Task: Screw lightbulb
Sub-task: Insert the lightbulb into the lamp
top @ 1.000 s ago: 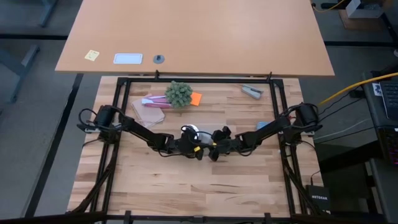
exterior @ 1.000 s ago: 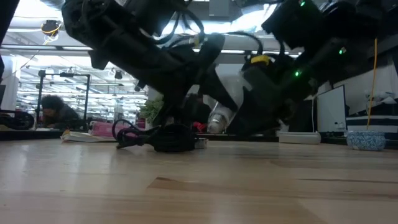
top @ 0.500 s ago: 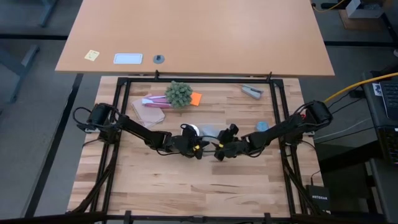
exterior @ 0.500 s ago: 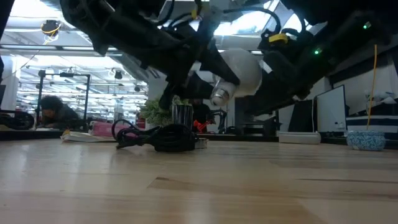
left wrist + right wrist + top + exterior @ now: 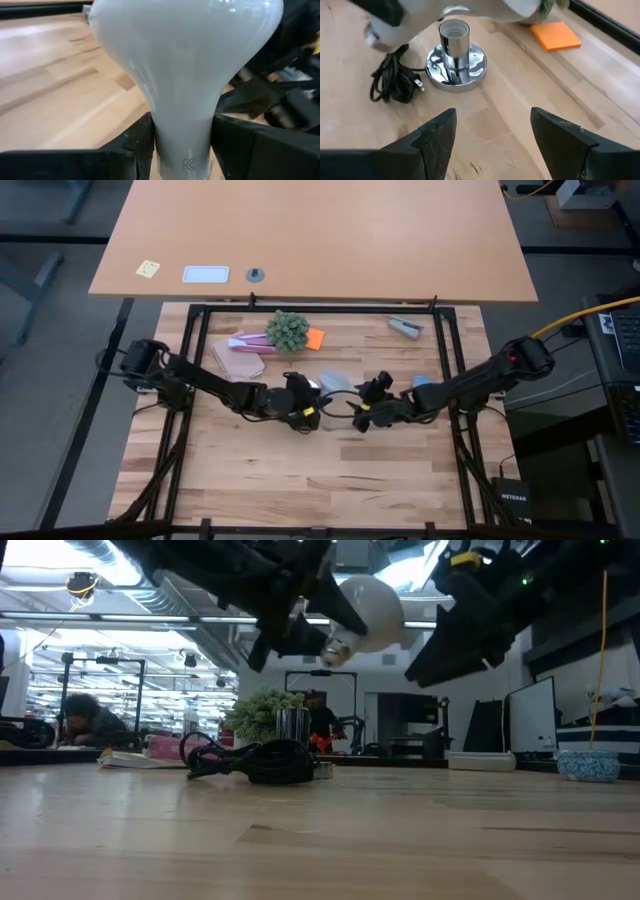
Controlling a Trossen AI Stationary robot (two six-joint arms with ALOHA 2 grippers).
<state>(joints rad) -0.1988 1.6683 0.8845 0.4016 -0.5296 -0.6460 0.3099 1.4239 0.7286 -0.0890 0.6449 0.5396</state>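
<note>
The frosted white lightbulb hangs high above the table with my left gripper shut on it. Its grey screw base points down and left and its dome points up toward the right arm. In the left wrist view the lightbulb fills the picture. The chrome socket disc stands upright on the wood, with its bundled black cord beside it. My right gripper is open and holds nothing. It is right of the lightbulb and looks down at the socket. My left gripper pinches the lightbulb's narrow neck between its two fingers, just above the screw base. The fingers come from the table's left, slanting a little downward, and lie across the neck. The lightbulb is lifted clear and tilted, its dome away from the gripper.
A small potted plant, an orange note and a pink-and-tan item lie at the far left. A grey tool is at the far right, and a blue thing is near the right arm. A black frame borders the board.
Both grippers have risen. My left gripper has lifted the lightbulb from just above the table to well over the cord bundle and has rolled, so the screw base now points down-left. My right gripper, still open, has drawn back toward the table's right edge.
</note>
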